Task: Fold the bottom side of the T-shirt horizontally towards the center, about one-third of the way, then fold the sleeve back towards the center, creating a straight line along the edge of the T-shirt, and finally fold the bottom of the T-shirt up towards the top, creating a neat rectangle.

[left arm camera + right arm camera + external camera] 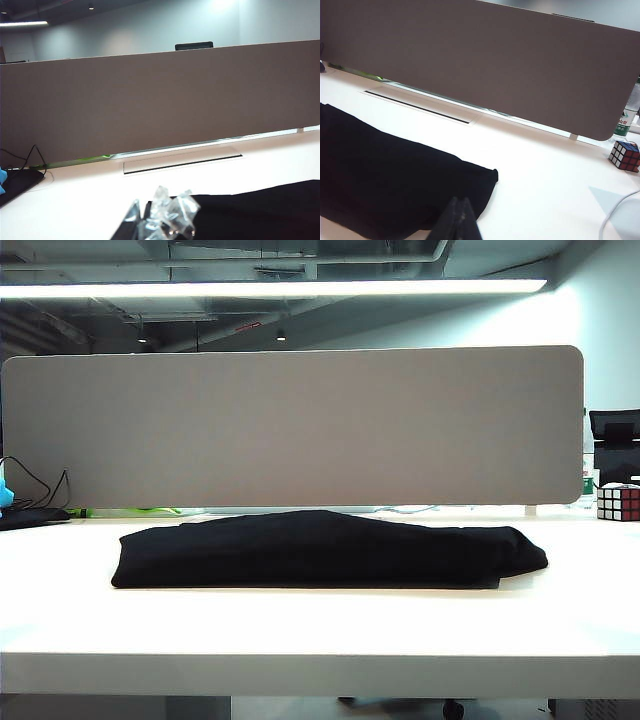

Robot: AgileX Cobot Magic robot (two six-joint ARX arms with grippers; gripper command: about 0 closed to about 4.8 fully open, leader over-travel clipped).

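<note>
Exterior view: one black T-shirt lies folded into a long, low, soft bundle across the middle of a smooth white counter. Its matte fabric bulges slightly at the centre and tapers to a rounded end on the right. Behind it stands one wide grey partition panel with rounded corners. One Rubik's cube sits at the far right edge, and black cables trail at the far left. Neither arm appears in this view.

Left wrist view: the left end effector shows at the frame's lower edge, its tips wrapped in crinkled clear tape, closed together and holding nothing. It hangs just beside the T-shirt's near end, above the counter. This view shows a long narrow slot cut in the counter near the panel.

Right wrist view: the right end effector is two dark fingers pressed shut into a wedge, empty, over the T-shirt's rounded edge. Here a white cable and a bottle beside the cube appear.
</note>
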